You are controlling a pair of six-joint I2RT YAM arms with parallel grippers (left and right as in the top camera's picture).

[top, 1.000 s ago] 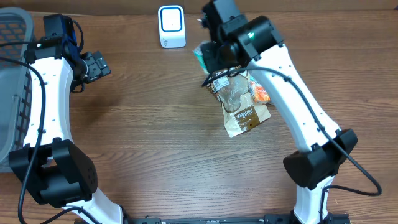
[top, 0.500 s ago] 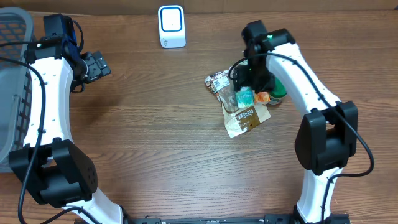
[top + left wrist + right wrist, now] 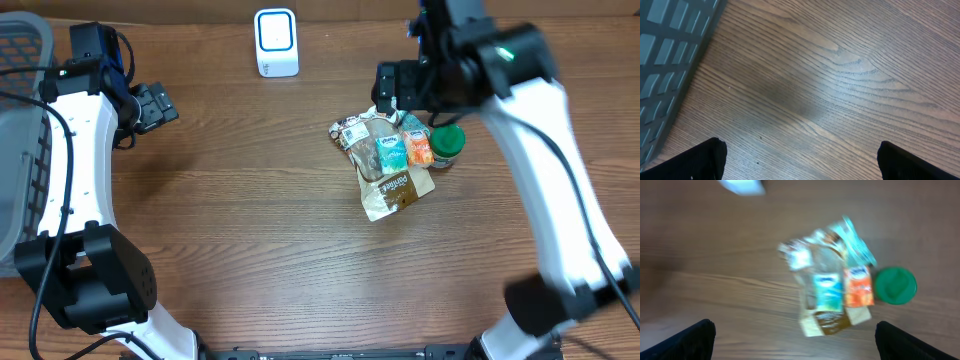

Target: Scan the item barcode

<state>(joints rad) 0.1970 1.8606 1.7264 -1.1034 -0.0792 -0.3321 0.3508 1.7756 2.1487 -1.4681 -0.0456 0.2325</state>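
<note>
From above, the whole table (image 3: 250, 240) shows. It is brown wood with dark lines in it. A white scanner (image 3: 276, 42) stands near the far edge. A gray basket (image 3: 22, 130) sits at the left side.

A little pile of things lies right of the middle. On top are a teal box (image 3: 391, 153) and an orange box (image 3: 419, 150), side by side and touching. Under them lie a clear packet (image 3: 356, 133) and a brown bag (image 3: 396, 190). A green-lidded jar (image 3: 447, 143) stands just right of the orange box. The right gripper (image 3: 405, 90) hangs over the far side of the pile and looks smeared. The left gripper (image 3: 155, 105) is well apart from the pile, near the basket.

This view does not show the jaws well, but the wrist views do. In the left wrist view the black fingertips (image 3: 700, 160) sit in the two bottom corners. They are spread wide, with only bare wood between them. A corner of the basket (image 3: 665, 55) fills the top left.

The right wrist view is blurry. Its fingertips (image 3: 690, 340) are spread wide too and hold nothing. It looks down on the pile, with the teal box (image 3: 828, 292) in the middle and the green-lidded jar (image 3: 895, 285) to the right. The scanner (image 3: 742, 185) is a white smear at the top. The print on the boxes is too blurry to read.
</note>
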